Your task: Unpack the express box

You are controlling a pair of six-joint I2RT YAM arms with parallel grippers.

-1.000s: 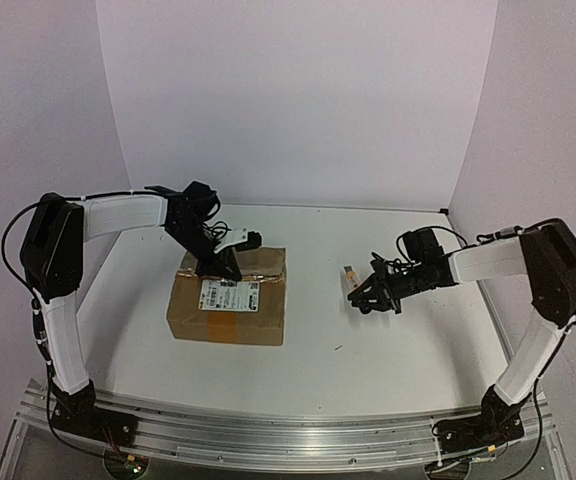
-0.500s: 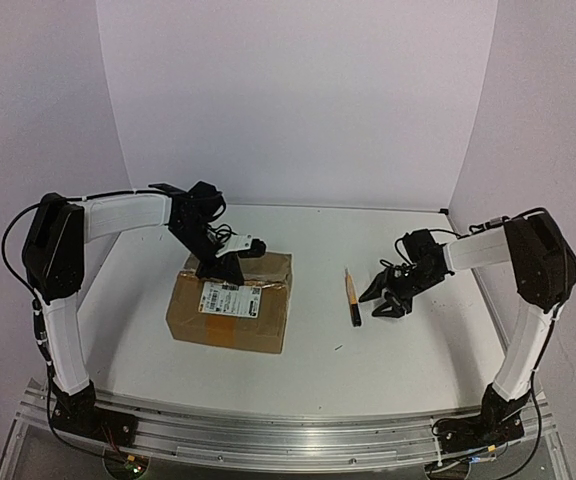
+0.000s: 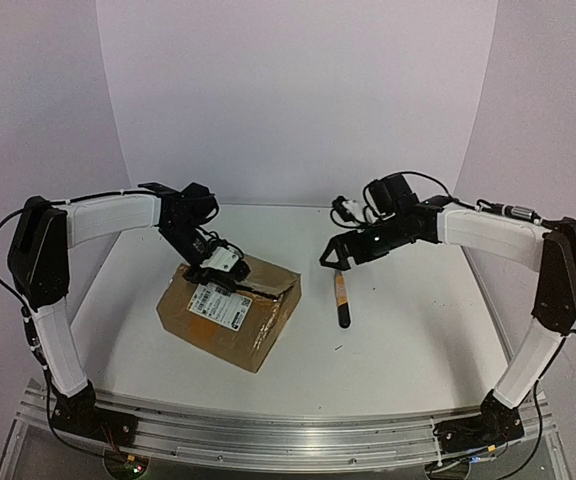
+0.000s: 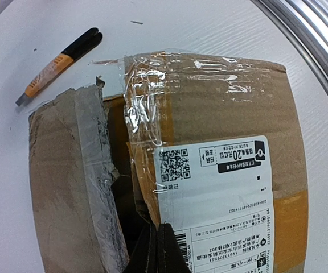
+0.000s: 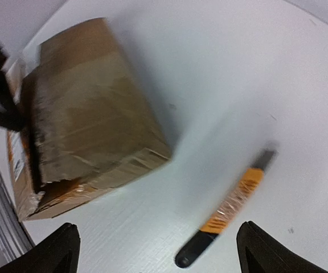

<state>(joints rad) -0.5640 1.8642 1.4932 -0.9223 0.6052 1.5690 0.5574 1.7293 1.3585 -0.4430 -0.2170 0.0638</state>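
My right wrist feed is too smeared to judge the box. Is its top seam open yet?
Observer: Yes. The left wrist view shows the express box split along its top, with a dark gap running down the seam.
Operator: Where is the left gripper?
Observer: The left gripper is shut, its tips at that gap, beside the white label.
Operator: And my own gripper, seen from above?
Observer: The right gripper hangs open and holds nothing, just beyond the far end of the utility knife.
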